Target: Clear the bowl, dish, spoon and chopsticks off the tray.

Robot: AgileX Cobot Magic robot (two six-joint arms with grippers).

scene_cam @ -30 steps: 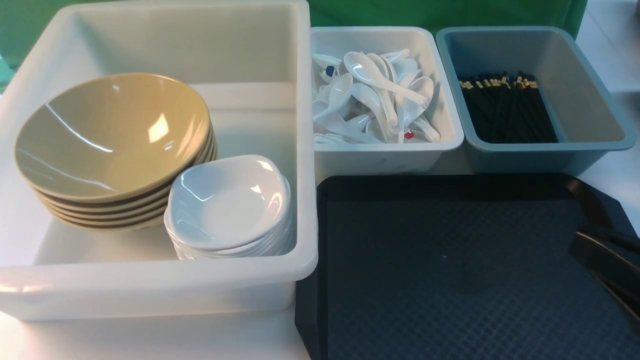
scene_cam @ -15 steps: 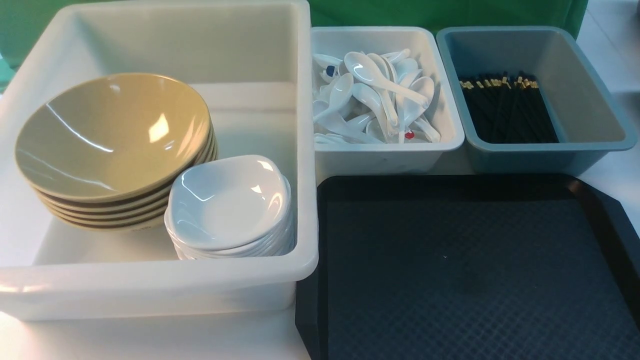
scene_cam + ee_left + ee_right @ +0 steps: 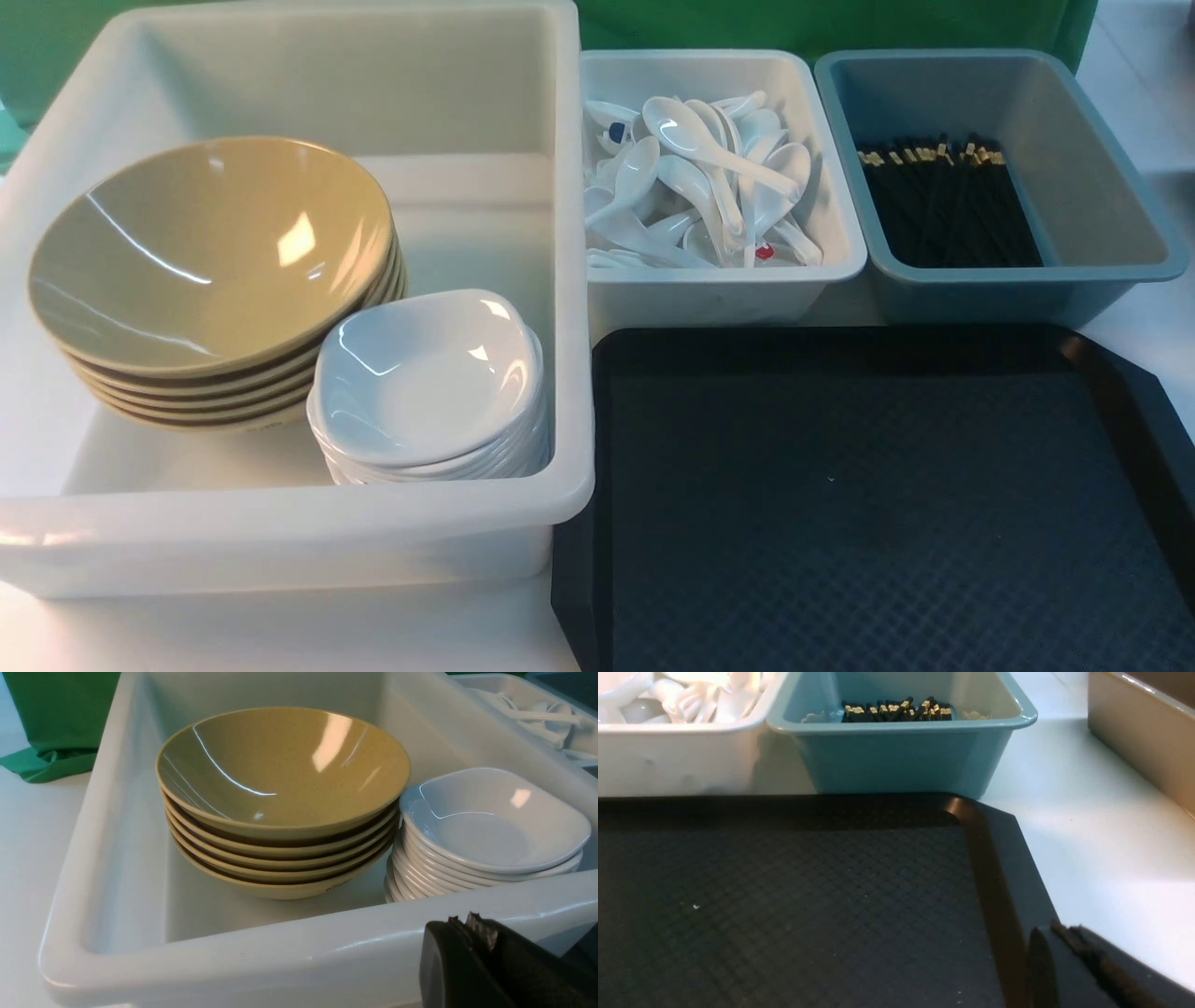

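The black tray (image 3: 840, 523) lies at the front right with nothing on it. In the white tub, a tan bowl (image 3: 205, 243) tops a stack of like bowls, and a white dish (image 3: 425, 373) tops a stack of saucers beside it. White spoons (image 3: 700, 177) fill the small white bin. Black chopsticks (image 3: 943, 205) lie in the grey-blue bin. My left gripper (image 3: 467, 919) is shut and empty, just outside the tub's near wall by the dish (image 3: 490, 816) stack. My right gripper (image 3: 1064, 931) is shut and empty over the tray's (image 3: 784, 896) right rim. Neither gripper shows in the front view.
The big white tub (image 3: 280, 532) stands left of the tray. The white spoon bin (image 3: 719, 299) and the grey-blue bin (image 3: 1027, 289) stand side by side behind the tray. A tan container (image 3: 1139, 732) sits on the white table further right.
The right gripper, seen a second ago at the tray's right edge in the front view, has pulled back out of that view. Nothing else has moved.
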